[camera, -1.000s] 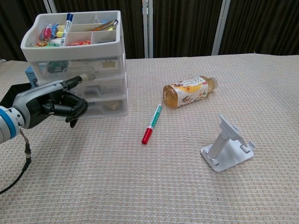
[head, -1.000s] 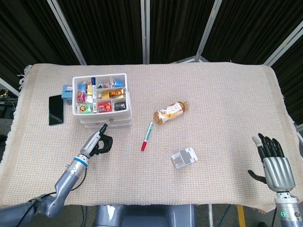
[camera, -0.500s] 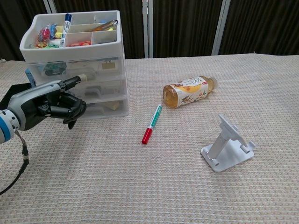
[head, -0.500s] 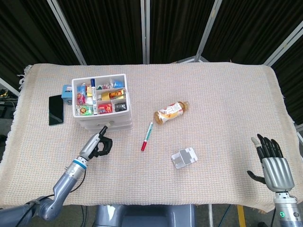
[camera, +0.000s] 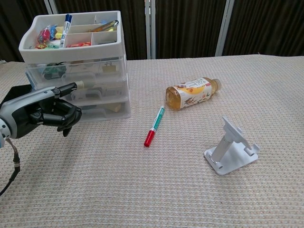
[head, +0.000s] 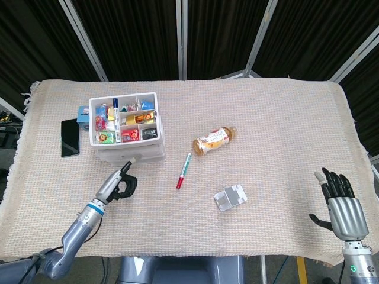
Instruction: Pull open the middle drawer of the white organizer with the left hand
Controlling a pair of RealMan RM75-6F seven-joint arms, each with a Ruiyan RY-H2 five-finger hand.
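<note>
The white organizer (camera: pixel 71 53) stands at the left of the table, its top tray full of small items; the head view shows the organizer (head: pixel 148 155) from above. Its clear middle drawer (camera: pixel 102 88) looks close to flush with the other drawers. My left hand (camera: pixel 40 111) is just in front of it. One finger is stretched out with its tip on the drawer's handle, and the others are curled in. From above, the left hand (head: pixel 118 186) reaches the drawer fronts. My right hand (head: pixel 340 204) hovers at the near right edge, its fingers apart and holding nothing.
A drink bottle (camera: pixel 192 93) lies on its side mid-table, with a red-capped pen (camera: pixel 154 126) in front of it. A white phone stand (camera: pixel 230 149) sits to the right. A black phone (head: pixel 70 137) and a blue box (head: pixel 83 115) lie left of the organizer.
My left hand has drawn back toward me, its fingertip staying on the middle drawer. The whole organizer has slid a little with it. The right hand has barely moved.
</note>
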